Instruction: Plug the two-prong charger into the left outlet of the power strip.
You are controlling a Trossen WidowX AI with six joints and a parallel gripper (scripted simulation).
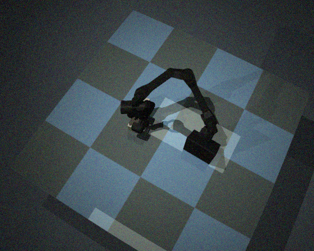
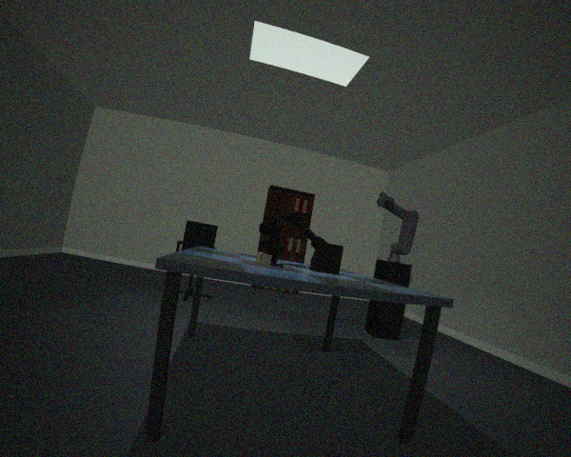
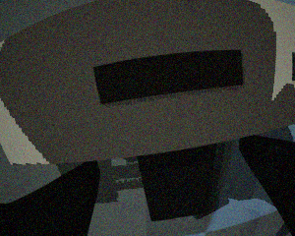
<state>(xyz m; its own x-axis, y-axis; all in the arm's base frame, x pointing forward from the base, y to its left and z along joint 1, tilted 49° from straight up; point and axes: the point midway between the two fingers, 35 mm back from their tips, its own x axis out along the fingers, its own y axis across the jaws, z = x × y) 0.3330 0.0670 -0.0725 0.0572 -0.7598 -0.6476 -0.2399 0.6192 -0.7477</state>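
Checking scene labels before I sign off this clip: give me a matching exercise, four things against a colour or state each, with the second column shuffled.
Things:
1. gripper
2. ceiling light
3. door
4. far arm

Colour or state:
a. dark red
b. open, holding nothing
c. pale grey
d. bright white

Pairs: 1-b; 2-d; 3-a; 4-c
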